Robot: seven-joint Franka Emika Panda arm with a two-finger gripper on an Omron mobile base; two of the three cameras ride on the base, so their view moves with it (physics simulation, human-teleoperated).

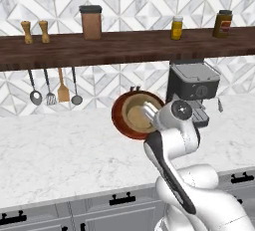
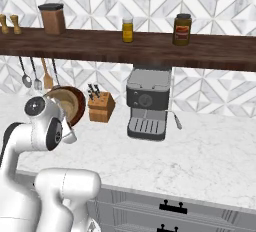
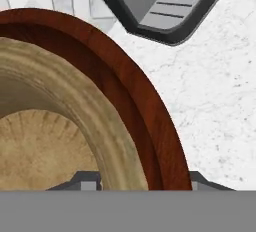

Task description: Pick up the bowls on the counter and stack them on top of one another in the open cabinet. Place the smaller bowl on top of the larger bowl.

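Hanging in mid-air above the counter (image 1: 64, 150), the larger bowl (image 1: 121, 120) is tipped up on edge with the smaller bowl (image 1: 135, 115) nested inside it, both held at the gripper (image 3: 142, 183). Up close, the fingertips (image 3: 85, 182) straddle the two rims, one inside the tan wall, one outside the dark one, clamped on the pair. The shelf board (image 1: 124, 46) runs above, the coffee machine (image 2: 146, 103) and the knife block (image 2: 101, 107) stand nearby

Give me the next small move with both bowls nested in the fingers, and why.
Probably lift higher. The tan bowl sits inside the dark bowl, both tilted on edge in the gripper, below the shelf board, so they must clear its front edge first.
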